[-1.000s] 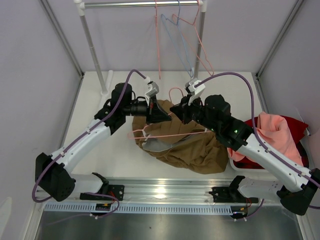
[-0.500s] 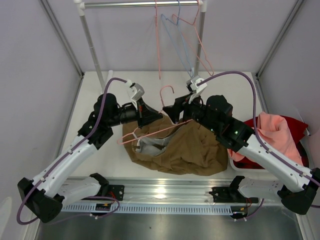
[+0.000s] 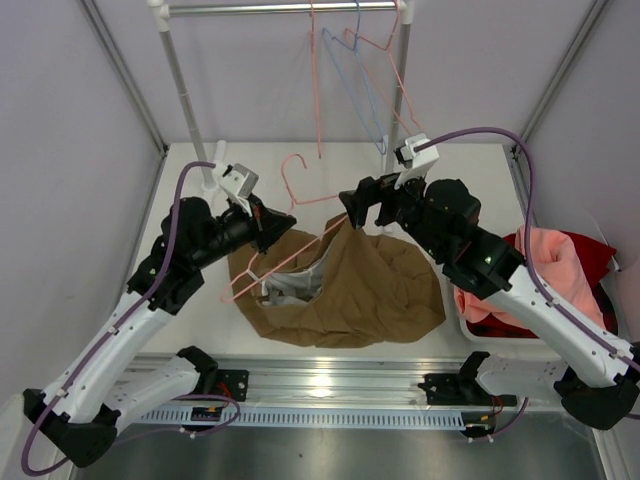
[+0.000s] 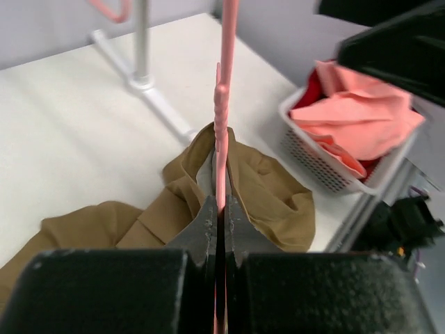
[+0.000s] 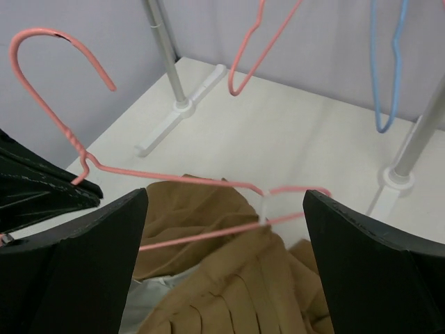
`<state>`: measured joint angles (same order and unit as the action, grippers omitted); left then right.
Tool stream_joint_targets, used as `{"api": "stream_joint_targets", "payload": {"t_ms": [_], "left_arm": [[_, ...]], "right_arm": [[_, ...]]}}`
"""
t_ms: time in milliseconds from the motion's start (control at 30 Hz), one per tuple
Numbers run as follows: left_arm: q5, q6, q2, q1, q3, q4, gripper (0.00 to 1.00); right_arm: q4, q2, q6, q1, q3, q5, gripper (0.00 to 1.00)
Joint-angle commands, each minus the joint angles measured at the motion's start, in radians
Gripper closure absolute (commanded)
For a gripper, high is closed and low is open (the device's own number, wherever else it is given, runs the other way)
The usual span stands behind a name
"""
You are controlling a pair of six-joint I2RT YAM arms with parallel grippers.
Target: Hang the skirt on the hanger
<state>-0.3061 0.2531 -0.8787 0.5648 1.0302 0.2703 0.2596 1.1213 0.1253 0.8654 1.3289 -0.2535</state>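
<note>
Salmon-pink wire hanger (image 4: 222, 139), triangular with a hook top, is held above the white table (image 3: 470, 170). My left claw (image 4: 217, 205) is pressed tight on the wire near its twisted neck. The hanger's far end meets the raised top edge of the tan-brown pleated skirt (image 3: 350, 290), which is heaped mid-table with its pale grey lining showing. My right claw (image 5: 224, 198) hangs spread over that corner. A white mesh basket (image 4: 316, 163) of salmon-pink cloth (image 4: 361, 115) sits to the right.

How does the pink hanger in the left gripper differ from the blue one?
The held hanger is salmon-pink and tilted in the left gripper; the blue hanger hangs upright from the rail. The held hanger touches the skirt; the blue hanger is bare. Both are thin wire.
</note>
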Motion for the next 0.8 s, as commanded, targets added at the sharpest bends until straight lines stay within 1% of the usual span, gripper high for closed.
{"api": "stream_joint_targets", "payload": {"t_ms": [0,233,267,367,433,467,533,567,600,633,667,700,733,767], "left_arm": [[0.183,0.034,0.024,-0.037,0.122,0.108,1.00],[0.301,0.049,-0.003,-0.126,0.257,0.297,1.00],[0.344,0.049,-0.025,-0.140,0.286,0.314,1.00],[0.357,0.049,-0.060,-0.207,0.358,0.331,1.00],[0.329,0.037,-0.112,-0.269,0.421,0.328,1.00],[0.322,0.031,-0.133,-0.304,0.501,0.328,1.00],[0.314,0.018,-0.210,-0.333,0.565,0.336,1.00],[0.311,0.015,-0.239,-0.348,0.634,0.354,1.00],[0.277,0.012,-0.267,-0.371,0.696,0.357,1.00],[0.271,0.008,-0.317,-0.378,0.724,0.357,1.00],[0.274,0.003,-0.344,-0.387,0.810,0.359,1.00],[0.274,-0.001,-0.371,-0.393,0.844,0.362,1.00],[0.274,-0.006,-0.434,-0.401,0.876,0.365,1.00],[0.274,-0.006,-0.466,-0.417,0.974,0.368,1.00]], "right_arm": [[0.049,0.003,0.043,-0.025,0.070,-0.070,0.01],[0.099,0.005,0.065,-0.065,0.115,-0.072,0.01],[0.104,0.006,0.066,-0.069,0.119,-0.070,0.01],[0.127,0.018,0.071,-0.075,0.144,-0.070,0.01],[0.142,0.025,0.071,-0.080,0.157,-0.070,0.01],[0.144,0.026,0.070,-0.081,0.161,-0.070,0.01],[0.153,0.031,0.073,-0.088,0.173,-0.064,0.01],[0.156,0.032,0.074,-0.089,0.179,-0.059,0.01],[0.158,0.035,0.074,-0.092,0.185,-0.053,0.01],[0.162,0.038,0.074,-0.095,0.190,-0.041,0.00],[0.162,0.041,0.074,-0.097,0.203,-0.038,0.01],[0.162,0.051,0.073,-0.098,0.213,-0.033,0.01],[0.165,0.057,0.074,-0.109,0.222,-0.024,0.00],[0.165,0.063,0.070,-0.111,0.234,-0.018,0.01]]}}
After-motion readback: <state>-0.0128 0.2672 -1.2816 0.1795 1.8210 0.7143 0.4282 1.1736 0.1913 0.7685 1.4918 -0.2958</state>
